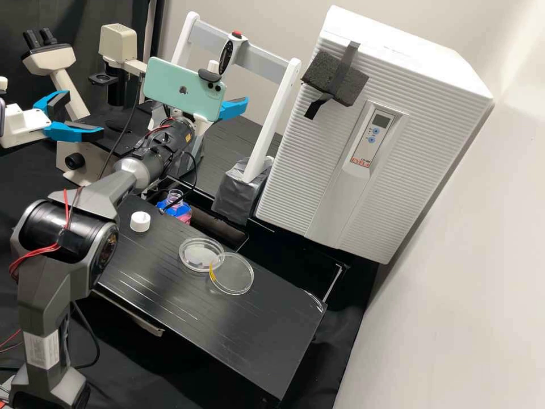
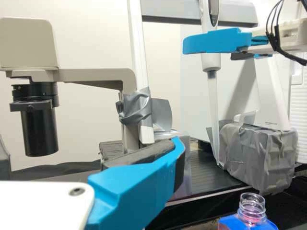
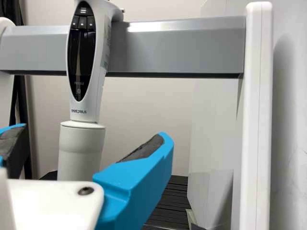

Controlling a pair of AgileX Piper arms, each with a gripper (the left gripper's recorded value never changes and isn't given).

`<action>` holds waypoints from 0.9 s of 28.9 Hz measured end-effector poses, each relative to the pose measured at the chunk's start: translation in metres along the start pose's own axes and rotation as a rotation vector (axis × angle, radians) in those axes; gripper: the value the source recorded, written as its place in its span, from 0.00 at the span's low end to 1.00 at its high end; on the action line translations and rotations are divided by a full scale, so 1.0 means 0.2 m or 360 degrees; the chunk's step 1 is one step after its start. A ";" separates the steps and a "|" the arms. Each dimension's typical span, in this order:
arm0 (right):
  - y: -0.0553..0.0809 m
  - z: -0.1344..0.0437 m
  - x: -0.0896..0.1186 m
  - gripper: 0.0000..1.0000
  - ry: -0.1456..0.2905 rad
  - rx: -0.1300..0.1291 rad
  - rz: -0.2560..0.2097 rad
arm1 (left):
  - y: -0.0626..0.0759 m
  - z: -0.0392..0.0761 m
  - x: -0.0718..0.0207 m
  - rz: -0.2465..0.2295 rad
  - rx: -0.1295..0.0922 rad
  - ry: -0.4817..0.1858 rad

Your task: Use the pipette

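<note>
A grey-and-white electronic pipette [image 3: 86, 72] hangs upright on its white-framed stand [image 3: 258, 120], presumably parked for pickup. The right gripper [image 3: 88, 136] straddles its barrel with fingers spread, not yet clamped, while the left gripper [image 1: 76, 115] hangs open beside a beige microscope [image 2: 29, 72]. Two clear petri dishes [image 1: 198, 253] lie on the black tabletop [image 1: 238, 335], beside a white ribbed cabinet [image 1: 397, 68].

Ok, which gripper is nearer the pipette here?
Right. The right gripper has its open fingers either side of the pipette; the left gripper is off by the microscope, well apart from it.
</note>
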 end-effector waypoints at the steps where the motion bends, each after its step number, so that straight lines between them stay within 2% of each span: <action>1: 0.00 0.00 0.00 0.00 0.0000 0.0000 0.0000 | 0.00 0.00 0.000 0.0000 0.0000 0.0000; 10: 0.00 0.01 0.00 0.00 -0.0027 -0.0003 0.0008 | 0.00 0.00 0.000 0.0000 0.0000 -0.0002; 26: 0.01 -0.02 0.00 0.00 -0.0009 -0.0016 0.0023 | 0.00 0.01 0.000 -0.0002 -0.0002 -0.0010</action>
